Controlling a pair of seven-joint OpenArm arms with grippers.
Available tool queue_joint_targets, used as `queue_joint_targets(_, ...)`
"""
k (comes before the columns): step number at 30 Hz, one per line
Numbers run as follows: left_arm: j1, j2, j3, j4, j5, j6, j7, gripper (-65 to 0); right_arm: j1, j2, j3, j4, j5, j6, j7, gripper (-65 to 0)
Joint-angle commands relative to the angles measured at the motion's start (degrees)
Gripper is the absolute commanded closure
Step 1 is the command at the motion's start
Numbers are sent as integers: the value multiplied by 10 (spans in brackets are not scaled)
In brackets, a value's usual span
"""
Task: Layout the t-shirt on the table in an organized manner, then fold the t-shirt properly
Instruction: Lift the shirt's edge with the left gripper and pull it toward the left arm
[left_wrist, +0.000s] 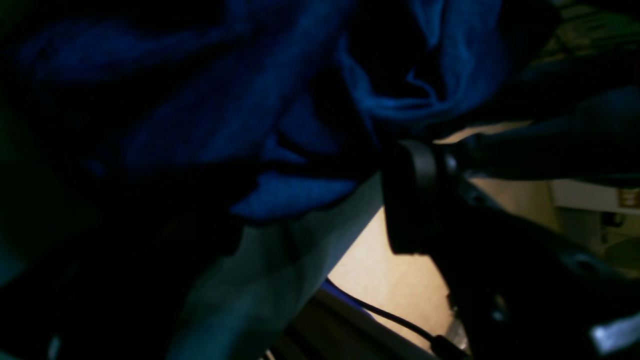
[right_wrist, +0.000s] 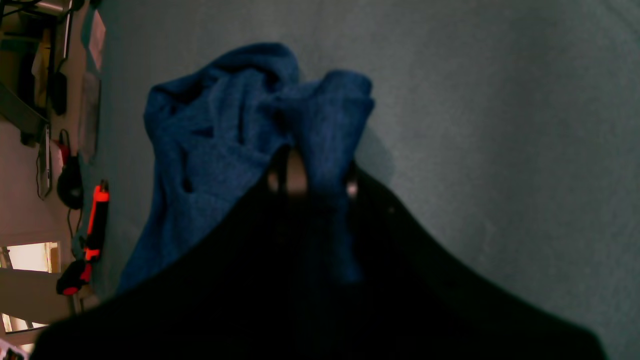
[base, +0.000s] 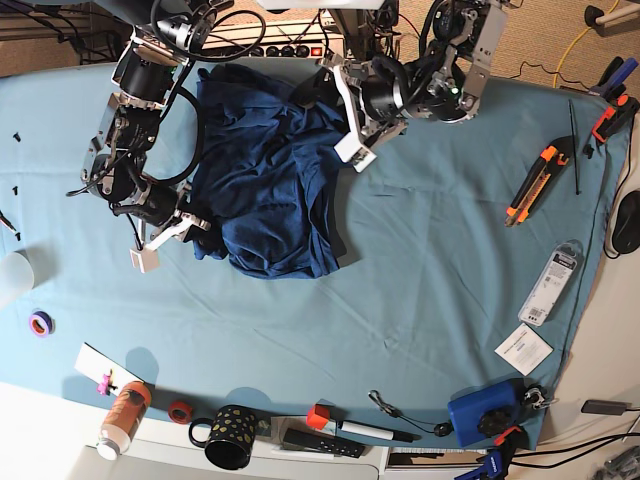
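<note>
In the left wrist view you look into deep folds of the t-shirt (left_wrist: 210, 125), soft, heathered navy fabric bunched close to the lens. Below it runs the pale teal cloth of the bench (left_wrist: 260, 295), smooth, with beige carpet beyond its edge. This view is too dark and blurred to show you the left end effector's tips.

In the right wrist view the t-shirt (right_wrist: 225, 135) rises as a rumpled mound on the matte teal bench (right_wrist: 500, 125). The right end effector (right_wrist: 310, 180) is clenched on a pinched ridge of the fabric, with cloth bulging above its tips. An orange-and-black utility knife (right_wrist: 95, 225) lies on the bench beyond the t-shirt.

In the base view the t-shirt (base: 270, 180) lies crumpled, in a rough oblong, near the bench's (base: 420, 280) far edge. The right end effector (base: 185, 228) grips the garment's lower left edge. The left end effector (base: 350, 125) sits at the t-shirt's upper right edge with its white fingers spread, released. The same orange utility knife (base: 530, 183) lies well right of the t-shirt.
</note>
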Motion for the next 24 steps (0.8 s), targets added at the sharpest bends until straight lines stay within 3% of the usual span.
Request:
queue_joint_targets(1, 5, -3, -8, 0, 16, 7, 24, -410, 11, 7, 1, 8, 5, 2, 4, 0)
queue_joint_targets(10, 14, 22, -107, 0, -95, -44, 41, -410, 11, 7, 1, 8, 5, 2, 1, 0)
queue_joint_targets(24, 23, 52, -70, 0, -99, -44, 34, -410, 11, 7, 1, 8, 5, 2, 0, 0)
